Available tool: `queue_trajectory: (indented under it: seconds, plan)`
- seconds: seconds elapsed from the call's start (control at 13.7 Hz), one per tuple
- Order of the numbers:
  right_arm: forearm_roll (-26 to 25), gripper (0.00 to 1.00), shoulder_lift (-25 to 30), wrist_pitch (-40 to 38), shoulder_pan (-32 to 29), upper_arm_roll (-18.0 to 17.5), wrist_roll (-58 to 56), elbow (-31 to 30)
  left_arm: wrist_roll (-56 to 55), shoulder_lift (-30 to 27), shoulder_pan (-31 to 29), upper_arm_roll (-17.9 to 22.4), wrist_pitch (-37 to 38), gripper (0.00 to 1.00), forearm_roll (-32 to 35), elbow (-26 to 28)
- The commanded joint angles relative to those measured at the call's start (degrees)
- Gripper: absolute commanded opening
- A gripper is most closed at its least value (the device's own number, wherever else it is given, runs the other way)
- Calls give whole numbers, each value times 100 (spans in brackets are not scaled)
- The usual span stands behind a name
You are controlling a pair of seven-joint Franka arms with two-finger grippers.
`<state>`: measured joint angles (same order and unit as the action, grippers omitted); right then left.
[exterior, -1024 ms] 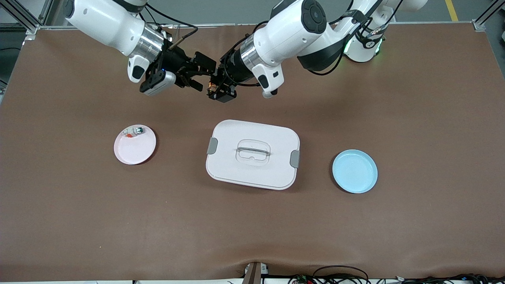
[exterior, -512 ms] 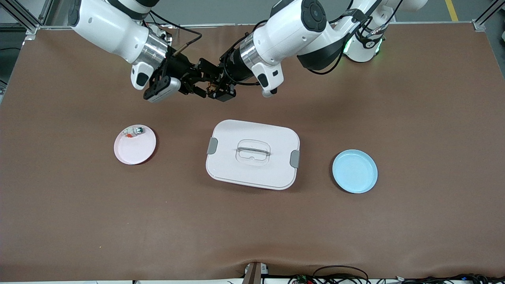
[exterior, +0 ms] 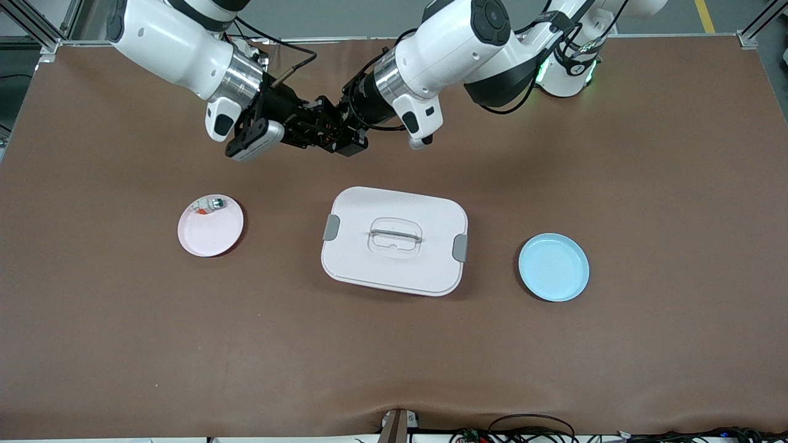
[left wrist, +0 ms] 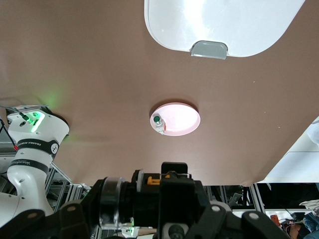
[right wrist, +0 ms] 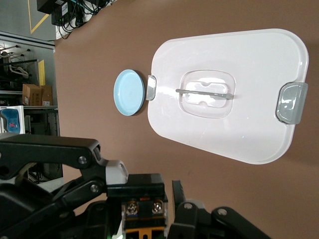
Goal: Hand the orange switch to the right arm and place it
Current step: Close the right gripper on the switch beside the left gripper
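The orange switch (right wrist: 144,209), a tiny black block with two screws and an orange piece, is held in the air by my left gripper (exterior: 330,136), which is shut on it. It also shows in the left wrist view (left wrist: 158,181). Both grippers meet over the bare mat between the robots' bases and the white box. My right gripper (exterior: 315,126) is open, its fingers reaching alongside the switch. One of its fingers (right wrist: 177,191) stands a small gap away from the block. In the front view the switch is mostly hidden among the dark fingers.
A white lidded box (exterior: 394,241) with grey clips sits mid-table. A pink plate (exterior: 210,234) toward the right arm's end holds a whitish part with a green end (exterior: 209,205). A light blue plate (exterior: 553,267) lies toward the left arm's end.
My right gripper has moved toward my left gripper until the gap between them closed; its fingers now reach alongside the switch. My left gripper has barely moved and keeps hold of the switch.
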<state>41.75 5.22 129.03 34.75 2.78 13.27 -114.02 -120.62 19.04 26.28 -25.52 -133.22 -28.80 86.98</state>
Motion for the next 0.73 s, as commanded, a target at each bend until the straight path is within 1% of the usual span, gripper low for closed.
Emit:
queue_trajectory:
  seconds: [0.0,0.29,0.51,0.59,0.66]
  plan:
    - [105,0,-21,-62,49,48,-44,55,-182,-102,9,3,-11,41,120,12]
    - [123,0,-21,-88,49,48,88,108,-173,-102,17,12,-2,45,129,12]
    - [114,0,-21,-88,49,48,80,108,-182,-102,17,3,15,50,234,12]
    - [114,0,-21,-88,49,48,71,116,-182,-111,9,3,24,54,243,12]
    - [114,0,-21,-88,49,48,62,108,-173,-111,9,3,24,63,243,3]
